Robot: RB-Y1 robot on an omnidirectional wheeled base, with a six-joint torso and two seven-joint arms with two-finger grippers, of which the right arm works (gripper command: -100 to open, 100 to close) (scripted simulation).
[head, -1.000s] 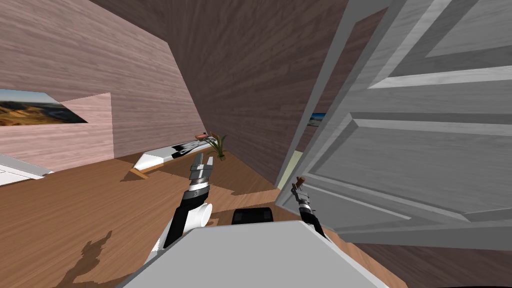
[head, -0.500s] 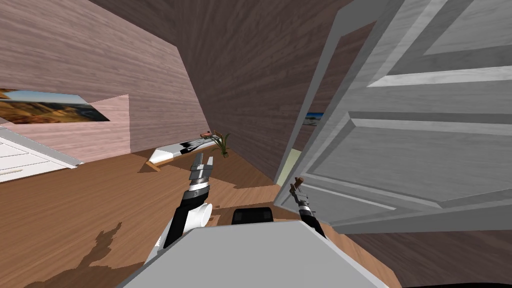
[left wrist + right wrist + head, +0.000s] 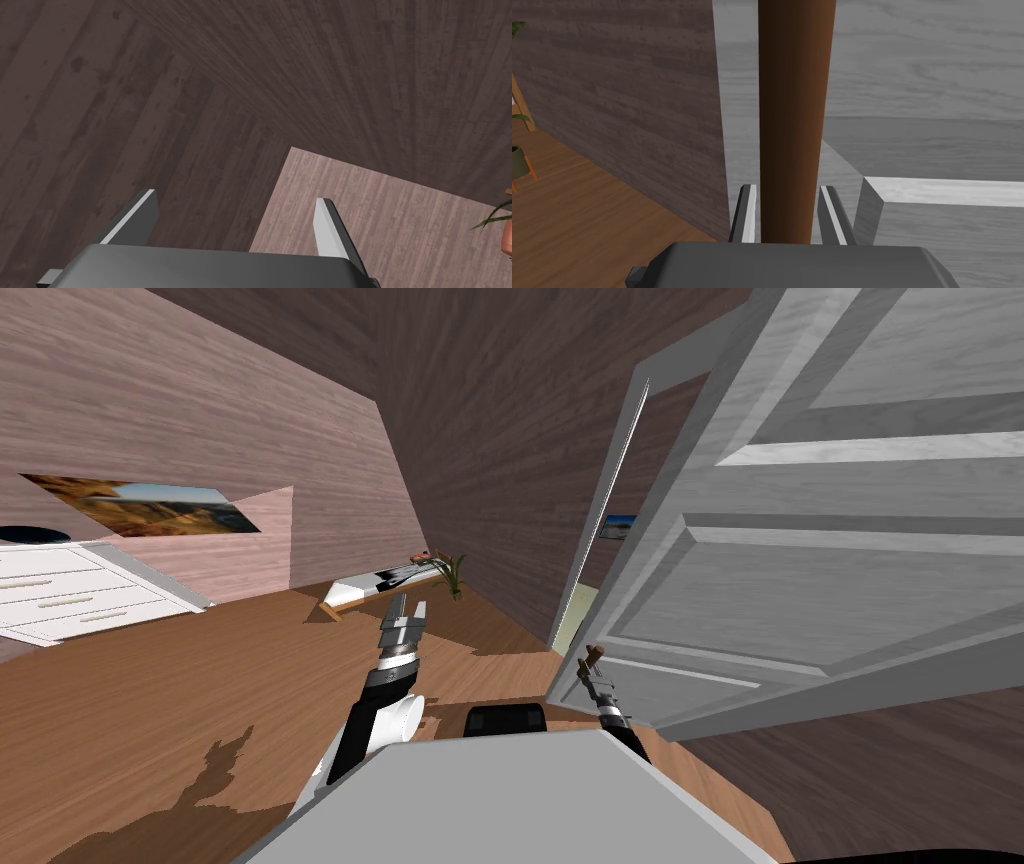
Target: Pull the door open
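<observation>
Right gripper (image 3: 788, 189) clamped on smooth brown cylindrical handle (image 3: 794, 100) of grey wood-grained panelled door (image 3: 820, 588); left gripper (image 3: 405, 608), at handle's 9 o'clock, blades spread wide, empty

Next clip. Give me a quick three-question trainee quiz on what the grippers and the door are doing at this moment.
1. True or false: the right gripper is shut on the brown handle.
2. Pick one: the left gripper is A) open and empty, B) shut on the handle, C) shut on nothing.
3. Fill the gap: the grey door stands ___ (shut / partly open), judging by the gap between its edge and the frame.

Key: 1 true; 2 A; 3 partly open.
</observation>
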